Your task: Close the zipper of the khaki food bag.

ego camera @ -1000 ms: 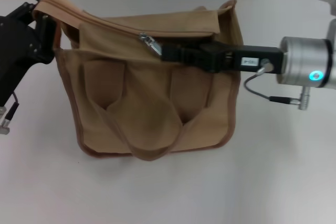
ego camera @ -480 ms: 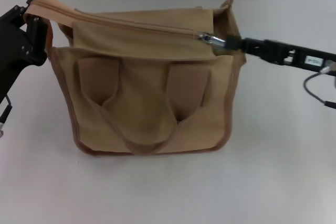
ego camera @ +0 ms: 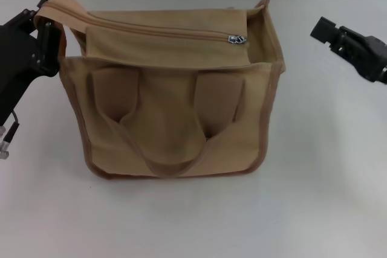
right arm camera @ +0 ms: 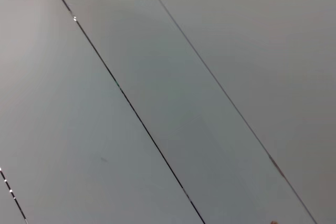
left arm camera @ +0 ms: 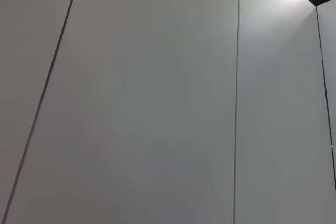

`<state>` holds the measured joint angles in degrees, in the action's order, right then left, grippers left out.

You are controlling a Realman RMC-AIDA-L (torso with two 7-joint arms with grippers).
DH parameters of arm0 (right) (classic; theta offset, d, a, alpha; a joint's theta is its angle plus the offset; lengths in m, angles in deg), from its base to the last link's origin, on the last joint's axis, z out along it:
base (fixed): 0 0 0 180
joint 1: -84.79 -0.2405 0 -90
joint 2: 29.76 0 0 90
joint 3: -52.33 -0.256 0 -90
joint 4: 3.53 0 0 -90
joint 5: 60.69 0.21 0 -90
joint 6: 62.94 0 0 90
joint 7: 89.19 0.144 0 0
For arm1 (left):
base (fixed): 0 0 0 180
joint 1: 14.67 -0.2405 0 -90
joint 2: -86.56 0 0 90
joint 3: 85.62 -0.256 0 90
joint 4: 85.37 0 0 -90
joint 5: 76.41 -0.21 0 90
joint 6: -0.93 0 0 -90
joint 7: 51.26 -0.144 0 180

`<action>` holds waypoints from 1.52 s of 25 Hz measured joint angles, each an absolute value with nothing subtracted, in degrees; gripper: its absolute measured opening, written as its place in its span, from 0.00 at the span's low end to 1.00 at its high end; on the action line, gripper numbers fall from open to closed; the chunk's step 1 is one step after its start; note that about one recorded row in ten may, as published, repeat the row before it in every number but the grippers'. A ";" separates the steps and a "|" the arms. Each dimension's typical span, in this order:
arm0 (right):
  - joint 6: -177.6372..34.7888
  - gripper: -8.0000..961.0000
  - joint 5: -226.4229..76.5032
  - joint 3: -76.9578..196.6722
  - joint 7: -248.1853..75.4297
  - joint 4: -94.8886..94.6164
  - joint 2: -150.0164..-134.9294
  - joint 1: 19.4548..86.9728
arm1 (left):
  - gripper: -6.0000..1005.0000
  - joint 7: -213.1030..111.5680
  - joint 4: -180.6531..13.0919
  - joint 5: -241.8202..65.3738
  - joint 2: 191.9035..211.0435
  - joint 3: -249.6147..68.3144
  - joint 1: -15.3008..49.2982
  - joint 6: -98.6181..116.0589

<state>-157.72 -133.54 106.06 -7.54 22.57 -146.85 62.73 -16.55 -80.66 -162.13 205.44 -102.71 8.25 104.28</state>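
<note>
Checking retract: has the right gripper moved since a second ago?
Yes. The right gripper has let go of the pull tab and backed off to the bag's right, clear of it.

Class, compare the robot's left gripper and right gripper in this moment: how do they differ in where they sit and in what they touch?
The left gripper sits at the khaki food bag's far left top corner, pressed against the fabric end of the zipper; the right gripper hangs over the white table, clear of the bag. The left one touches the bag; the right one touches nothing and holds nothing. Both are black and point inward toward the bag.
</note>
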 joint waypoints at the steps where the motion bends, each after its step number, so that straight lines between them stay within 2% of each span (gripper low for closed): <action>1: -157.67 0.06 -133.54 106.03 -8.25 22.45 -147.04 62.82 | 0.12 -16.55 -80.70 -162.08 205.49 -102.65 8.32 104.28; 4: -157.40 0.12 -133.58 105.98 -10.53 21.49 -147.69 62.71 | 0.12 -16.31 -80.47 -161.98 205.47 -102.67 8.62 105.21; 6: -157.23 0.36 -133.60 105.96 -11.79 20.61 -147.95 62.46 | 0.12 -15.66 -80.40 -161.98 205.37 -102.68 8.97 105.97; 12: -155.06 0.60 -133.60 106.02 -13.47 18.76 -148.81 61.64 | 0.13 -9.93 -78.92 -161.89 205.14 -100.54 9.78 104.69; 22: -154.34 0.77 -133.67 106.25 -15.40 17.56 -148.86 60.28 | 0.59 6.69 -76.58 -161.92 205.01 -96.13 10.64 111.83; 31: -154.34 0.78 -133.29 105.84 -19.23 17.30 -149.02 59.98 | 0.76 14.49 -76.42 -159.17 205.04 -94.67 11.73 114.63; 38: -152.91 0.78 -133.23 105.99 -21.73 16.35 -149.18 58.96 | 0.76 23.70 -76.45 -154.37 205.06 -94.49 12.64 114.77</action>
